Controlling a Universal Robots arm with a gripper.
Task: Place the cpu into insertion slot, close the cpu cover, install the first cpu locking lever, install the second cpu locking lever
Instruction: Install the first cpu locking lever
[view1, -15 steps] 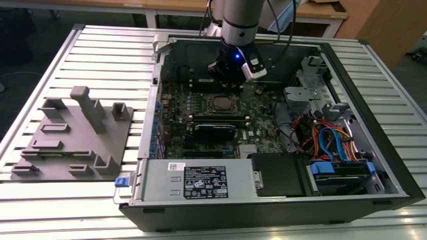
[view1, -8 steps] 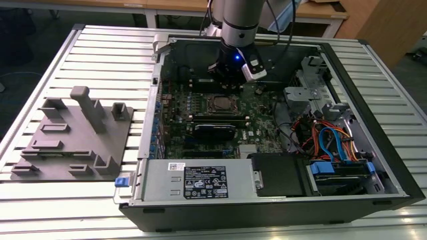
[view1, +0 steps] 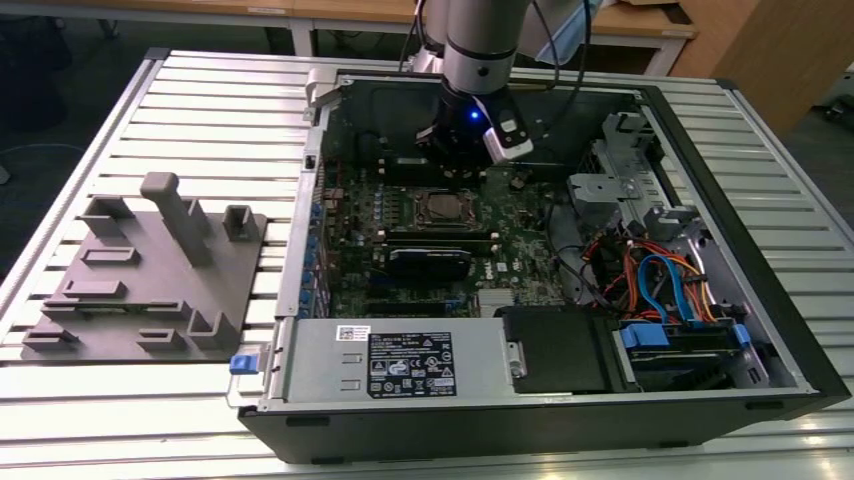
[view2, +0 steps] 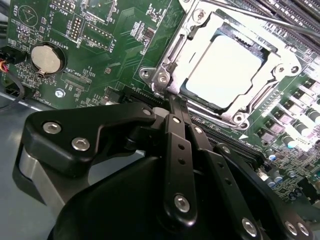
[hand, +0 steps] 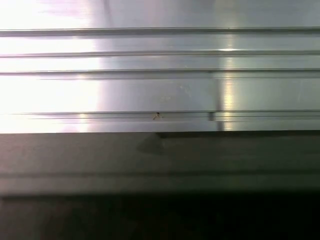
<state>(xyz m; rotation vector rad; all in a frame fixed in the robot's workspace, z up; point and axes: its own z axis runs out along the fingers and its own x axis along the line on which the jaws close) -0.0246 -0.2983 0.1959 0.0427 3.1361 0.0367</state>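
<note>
Beside cpu cover (view2: 176, 52), gripper (view2: 172, 101) (coin battery (view2: 46, 57) nearby)

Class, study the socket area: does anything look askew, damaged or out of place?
Nothing stands out. In the second wrist view the cpu sits square within the cpu cover, which lies flat, and the gripper is at its corner.

The open case (view1: 534, 430) leaves room above the cpu cover (view2: 176, 50); cables (view1: 654, 280) crowd the exterior view's right.
</note>
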